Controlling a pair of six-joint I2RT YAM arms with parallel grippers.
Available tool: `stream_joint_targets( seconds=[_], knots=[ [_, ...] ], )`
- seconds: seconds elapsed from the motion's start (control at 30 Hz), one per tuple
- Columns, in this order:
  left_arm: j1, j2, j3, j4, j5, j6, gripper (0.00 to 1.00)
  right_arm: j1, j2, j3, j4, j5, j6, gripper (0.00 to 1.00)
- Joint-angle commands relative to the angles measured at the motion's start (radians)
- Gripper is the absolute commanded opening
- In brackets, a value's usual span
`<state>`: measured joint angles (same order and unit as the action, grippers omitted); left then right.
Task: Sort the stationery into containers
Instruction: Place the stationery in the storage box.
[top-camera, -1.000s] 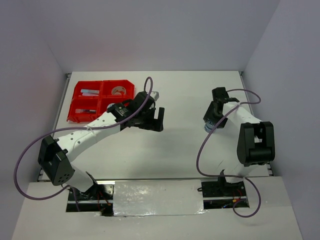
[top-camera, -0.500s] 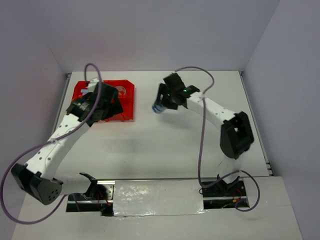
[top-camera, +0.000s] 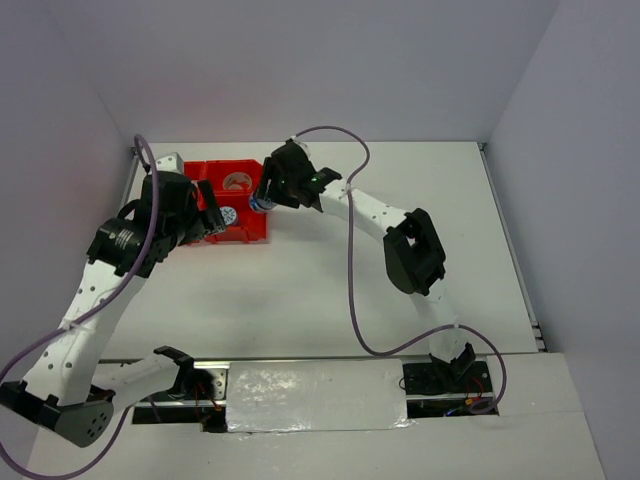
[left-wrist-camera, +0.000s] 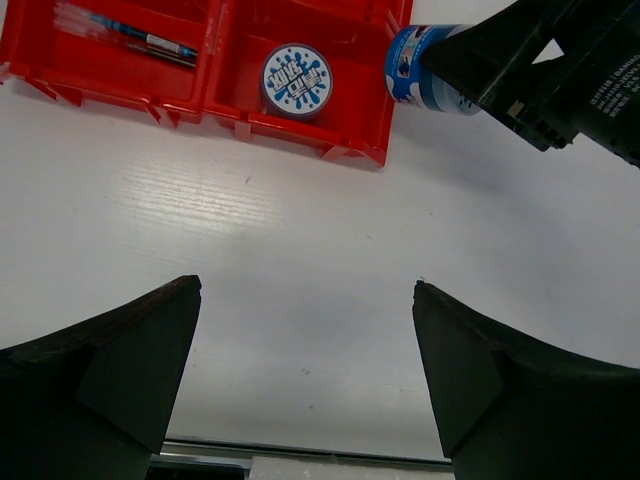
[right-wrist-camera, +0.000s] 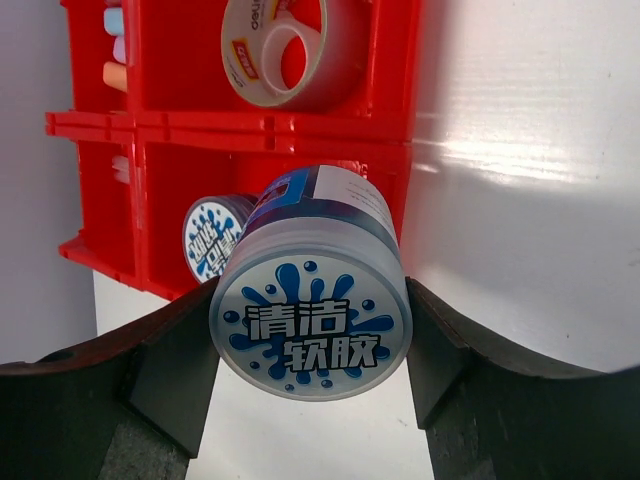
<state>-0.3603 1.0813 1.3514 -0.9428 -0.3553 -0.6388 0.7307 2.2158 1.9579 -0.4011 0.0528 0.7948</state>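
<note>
My right gripper (right-wrist-camera: 312, 300) is shut on a round blue-white tub (right-wrist-camera: 312, 315) and holds it above the near right edge of the red four-compartment bin (right-wrist-camera: 270, 128). In the top view this gripper (top-camera: 272, 190) and the tub (top-camera: 260, 203) are at the bin's right side (top-camera: 255, 235). A second blue-white tub (left-wrist-camera: 297, 82) lies in the near right compartment. A tape ring (right-wrist-camera: 285, 50) is in the far right one. Thin pens (left-wrist-camera: 130, 35) and short sticks (right-wrist-camera: 113, 45) fill the left compartments. My left gripper (left-wrist-camera: 306, 283) is open and empty, above bare table in front of the bin (left-wrist-camera: 345, 130).
White table with grey walls on three sides. The bin sits at the far left near the left wall. My left arm (top-camera: 110, 250) runs along the left side. My right arm (top-camera: 400, 225) stretches across the table's middle, with its purple cable looping above.
My right gripper has carried the tub from the right of the table leftward to the bin's right edge. My left arm swung from mid-table over to the bin.
</note>
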Motion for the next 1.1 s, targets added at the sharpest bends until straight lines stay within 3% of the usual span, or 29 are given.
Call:
stream_joint_targets(
  seconds=[0.0,0.33,0.77,1.07],
  knots=[
    [0.006,-0.052,-0.006,0.024,0.003,0.048,0.99,-0.002,-0.019,0.053,0.098,-0.004,-0.009,0.0],
    [0.009,-0.126,-0.012,0.028,-0.031,0.031,0.99,0.016,0.057,0.072,0.151,-0.148,-0.055,0.0],
    [0.008,-0.164,-0.034,0.047,-0.019,0.051,0.99,0.024,0.041,-0.04,0.255,-0.229,-0.049,0.0],
    [0.009,-0.164,-0.043,0.047,0.004,0.059,0.99,0.022,0.09,0.019,0.148,-0.225,-0.065,0.0]
  ],
)
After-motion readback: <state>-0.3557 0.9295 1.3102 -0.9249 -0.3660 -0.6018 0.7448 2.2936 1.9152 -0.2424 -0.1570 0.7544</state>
